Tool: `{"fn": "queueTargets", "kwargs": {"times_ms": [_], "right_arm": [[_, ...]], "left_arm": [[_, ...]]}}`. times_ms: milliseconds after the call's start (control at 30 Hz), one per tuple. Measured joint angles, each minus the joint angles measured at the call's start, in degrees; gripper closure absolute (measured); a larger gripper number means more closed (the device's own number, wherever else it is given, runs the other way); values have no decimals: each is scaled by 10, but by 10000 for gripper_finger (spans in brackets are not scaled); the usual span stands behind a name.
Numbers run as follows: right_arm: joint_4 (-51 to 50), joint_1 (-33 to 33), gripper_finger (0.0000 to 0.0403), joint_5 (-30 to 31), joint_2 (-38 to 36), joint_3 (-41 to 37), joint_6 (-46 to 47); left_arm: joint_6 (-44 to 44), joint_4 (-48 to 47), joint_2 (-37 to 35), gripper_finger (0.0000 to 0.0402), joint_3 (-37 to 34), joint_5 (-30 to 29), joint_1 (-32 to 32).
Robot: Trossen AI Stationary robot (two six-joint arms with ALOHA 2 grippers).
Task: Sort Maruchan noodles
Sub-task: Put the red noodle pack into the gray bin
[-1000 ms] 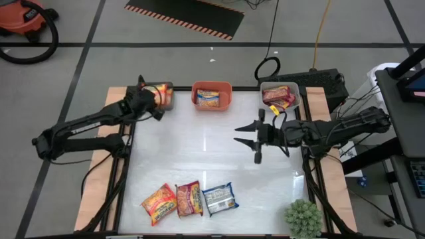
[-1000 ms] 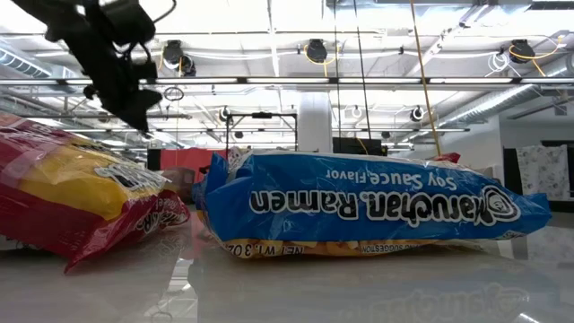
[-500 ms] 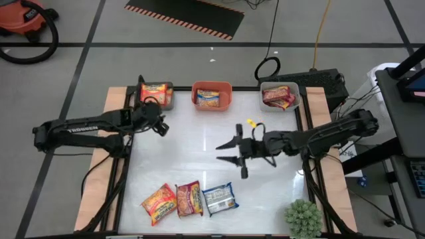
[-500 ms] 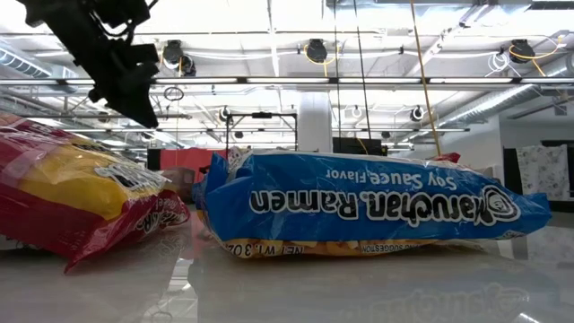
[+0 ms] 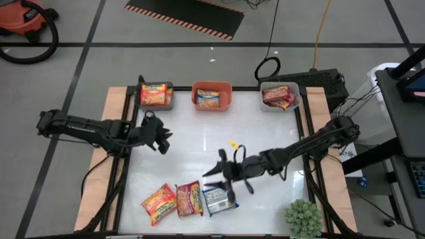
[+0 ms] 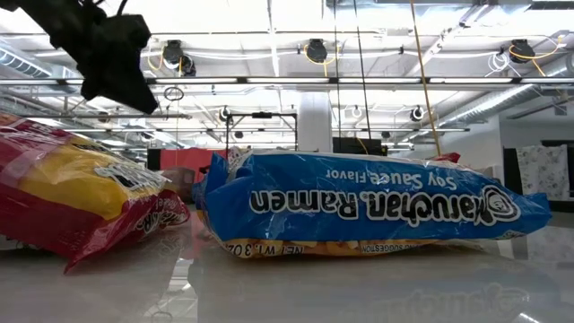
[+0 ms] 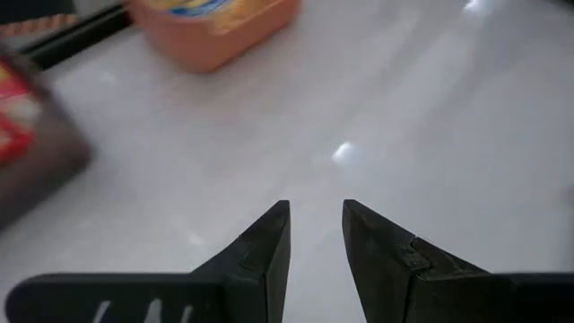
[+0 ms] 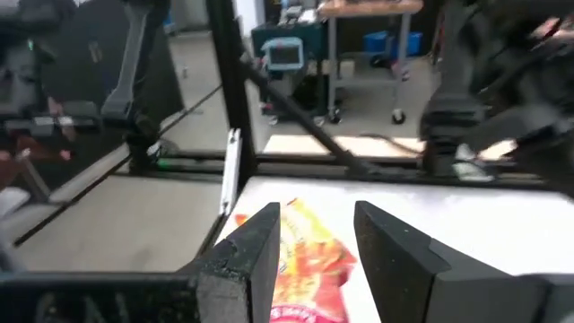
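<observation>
Three Maruchan packets lie flat in a row near the table's near edge: orange-yellow (image 5: 158, 203), red (image 5: 189, 198) and blue (image 5: 219, 199). The low view shows the blue packet (image 6: 359, 208) and a red-and-yellow one (image 6: 72, 202) close up. More packets sit in three bins along the far edge. My right gripper (image 5: 216, 180) is open and hovers just far of the blue packet, touching nothing; my left one shows dark in the low view (image 6: 108, 58). Past its fingers (image 8: 318, 238) lies a red-and-yellow packet (image 8: 309, 247). My left gripper (image 5: 163, 137) is open over bare table at the left (image 7: 314, 220).
A dark bin (image 5: 156, 95), an orange bin (image 5: 211, 95) and a pale bin (image 5: 279, 95) stand along the far edge, each holding packets. A green spiky plant (image 5: 304, 218) sits at the near right corner. The white table middle (image 5: 199, 143) is bare.
My right gripper has swept from near the far right bin toward the near edge and leftward, ending by the blue packet, still open. My left gripper has drawn back from the dark bin toward the near edge. The packets have stayed where they lay.
</observation>
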Motion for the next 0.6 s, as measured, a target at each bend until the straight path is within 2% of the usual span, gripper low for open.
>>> {"fn": "queueTargets", "kwargs": {"times_ms": [300, 500, 600], "right_arm": [[-37, 31, 266, 0, 44, 37, 15], [-95, 31, 266, -1, 44, 37, 17], [-123, 31, 266, -27, 45, 37, 17]], "left_arm": [[5, 154, 17, 291, 0, 8, -139], [12, 196, 52, 291, 0, 10, -224], [11, 223, 69, 291, 1, 10, -249]]}}
